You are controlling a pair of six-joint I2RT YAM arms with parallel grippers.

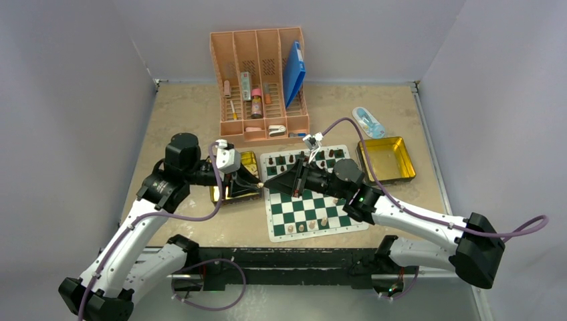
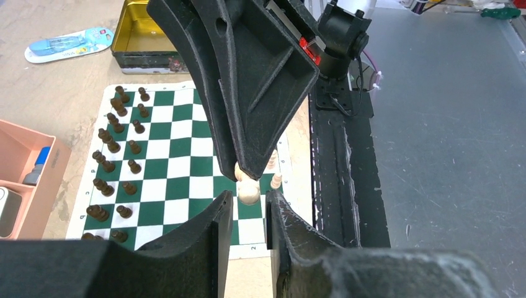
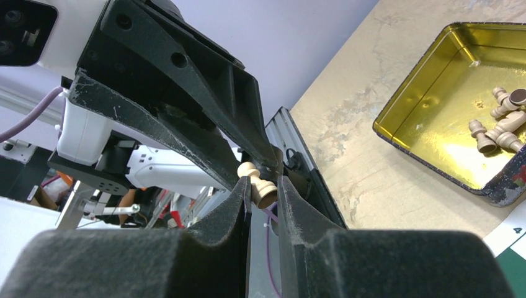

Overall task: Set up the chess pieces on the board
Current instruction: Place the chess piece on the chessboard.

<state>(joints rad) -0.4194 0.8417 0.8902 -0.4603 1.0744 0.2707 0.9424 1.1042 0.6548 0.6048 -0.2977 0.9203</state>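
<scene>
Where both arms reach inward tip to tip, the right end effector (image 3: 263, 187) pinches a pale pawn (image 3: 258, 184) — the left end effector (image 2: 249, 198), slightly spread, flanks it. Beneath them, the chessboard (image 1: 294, 214) lies on a tan surface (image 1: 187, 114) — grey walls (image 1: 67, 100) around.

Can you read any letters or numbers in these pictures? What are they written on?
"4": on the white border of the green-and-white checkered chess board, right wrist view.
"2": on the same border, left wrist view.
Other border marks: too small to read.
Labels on the small bottles in the pink plastic organiser and on the pale blue packet: too blurred to read.
</scene>
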